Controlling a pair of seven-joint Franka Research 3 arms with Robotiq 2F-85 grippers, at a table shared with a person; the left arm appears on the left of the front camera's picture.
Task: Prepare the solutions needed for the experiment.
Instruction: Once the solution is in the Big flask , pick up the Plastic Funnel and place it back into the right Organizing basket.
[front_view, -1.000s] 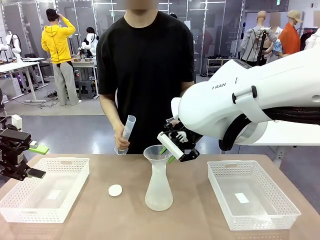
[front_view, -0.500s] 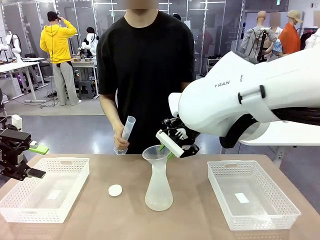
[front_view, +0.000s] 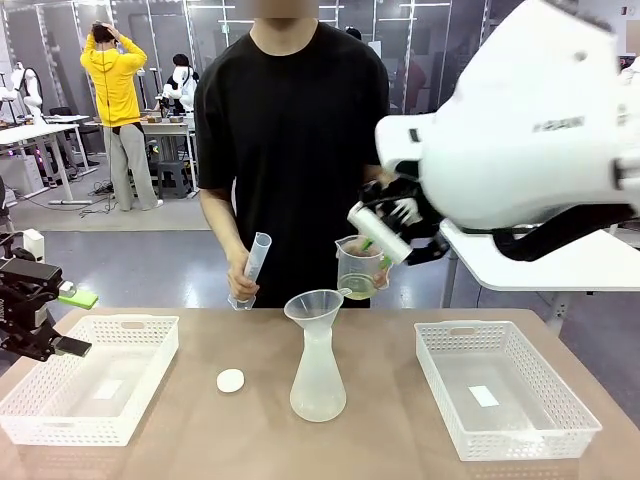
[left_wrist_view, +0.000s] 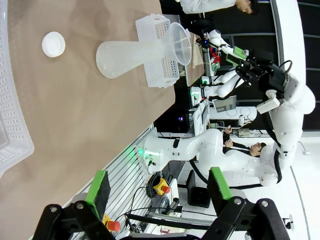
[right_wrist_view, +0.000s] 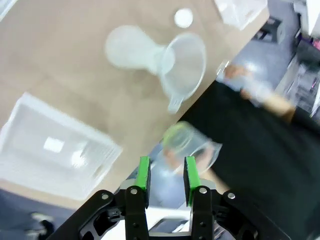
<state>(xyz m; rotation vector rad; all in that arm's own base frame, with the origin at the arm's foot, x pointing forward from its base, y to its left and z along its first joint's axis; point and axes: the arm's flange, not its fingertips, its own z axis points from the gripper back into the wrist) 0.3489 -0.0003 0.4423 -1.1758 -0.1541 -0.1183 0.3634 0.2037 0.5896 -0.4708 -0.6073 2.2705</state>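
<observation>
the right fingers (right_wrist_view: 144, 172) stand a narrow gap apart with nothing between them that i can make out, raised above the surface (front_view: 390, 440) just by the rim of a clear beaker (front_view: 356, 268) that the person's hand (front_view: 381, 272) holds up; a little pale yellow solution (front_view: 356, 291) lies in its bottom. lower left stands a flask (front_view: 318, 385) with a funnel (front_view: 314, 305) in its neck, a white stopper (front_view: 230, 380) beside it. the left fingers (front_view: 65, 347) are spread wide near the left basket (front_view: 150, 345)
</observation>
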